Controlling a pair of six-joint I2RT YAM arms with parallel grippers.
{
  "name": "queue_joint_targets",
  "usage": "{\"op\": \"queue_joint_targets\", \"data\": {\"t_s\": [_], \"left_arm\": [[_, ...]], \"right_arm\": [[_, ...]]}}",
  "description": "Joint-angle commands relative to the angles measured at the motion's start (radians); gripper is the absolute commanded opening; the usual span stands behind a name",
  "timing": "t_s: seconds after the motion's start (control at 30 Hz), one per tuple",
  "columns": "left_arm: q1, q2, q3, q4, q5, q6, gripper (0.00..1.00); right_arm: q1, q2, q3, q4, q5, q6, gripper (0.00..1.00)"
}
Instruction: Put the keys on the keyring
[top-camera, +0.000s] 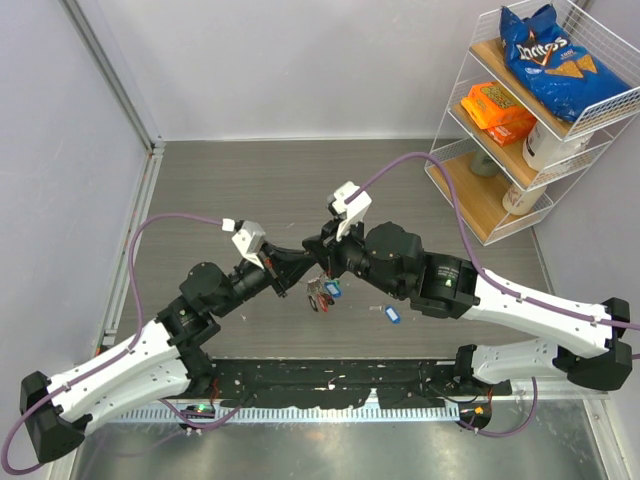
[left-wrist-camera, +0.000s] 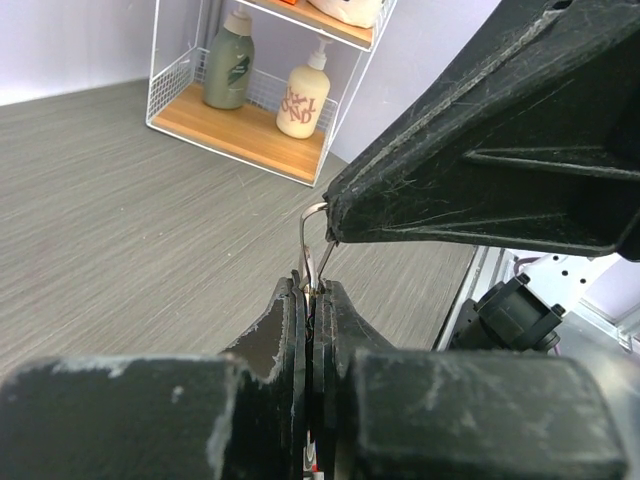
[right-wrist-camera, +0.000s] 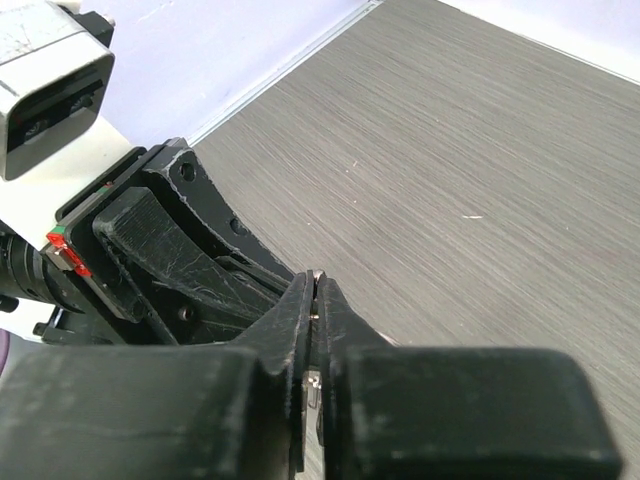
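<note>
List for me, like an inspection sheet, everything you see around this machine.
Surface: grey wood-grain tabletop.
Job's things: thin silver wire keyring pinched by both tools; bunch of keys with blue and red heads hanging under them; blue-headed key loose on the tabletop.
Clutter: nothing seen.
Tools: left tool shut on the keyring; right tool shut at its top.
Cables: purple cables looping over both arms.
Surroundings: white wire shelf rack holding blue crisp bag, orange boxes, bottles.
</note>
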Motion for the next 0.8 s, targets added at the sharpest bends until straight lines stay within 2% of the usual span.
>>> {"op": "queue_joint_targets", "data": {"t_s": [0.0,0.13,0.17,0.27,0.37,0.47,0.5,0.53,0.57,0.67,0.77], "left_arm": [[0.005,-0.019,0.026,0.029,-0.021,0.033,0.00],[0.003,-0.044,0.017,0.006,-0.018,0.047,0.00],[0.003,-0.050,0.015,0.000,-0.015,0.050,0.00],[0.005,-0.067,0.007,-0.020,-0.011,0.066,0.00],[0.005,-0.082,0.009,-0.058,0.003,0.089,0.00],[0.003,-0.095,0.013,-0.102,0.023,0.116,0.00],[0.005,-0.096,0.018,-0.122,0.034,0.125,0.00],[0.003,-0.093,0.024,-0.141,0.040,0.144,0.00],[0.005,-0.090,0.029,-0.167,0.043,0.153,0.00],[0.005,-0.079,0.040,-0.217,0.043,0.184,0.00],[0.005,-0.076,0.040,-0.245,0.023,0.205,0.00]], "right_arm": [[0.013,-0.047,0.047,0.000,-0.012,0.006,0.15],[0.013,-0.071,0.039,-0.022,-0.023,-0.036,0.32],[0.013,-0.073,0.039,-0.034,-0.020,-0.046,0.41],[0.013,-0.085,0.041,-0.046,-0.024,-0.098,0.57],[0.011,-0.107,0.018,-0.057,0.055,-0.110,0.71],[-0.016,-0.133,-0.001,-0.057,0.054,-0.124,0.75],[-0.035,-0.134,0.019,-0.088,0.024,-0.110,0.80],[-0.079,-0.130,0.033,-0.135,-0.080,-0.112,0.99],[-0.093,-0.124,0.062,-0.152,-0.124,-0.125,0.95],[-0.116,-0.110,0.087,-0.229,-0.198,-0.232,0.95],[-0.116,-0.075,0.113,-0.293,-0.176,-0.282,0.95]]}}
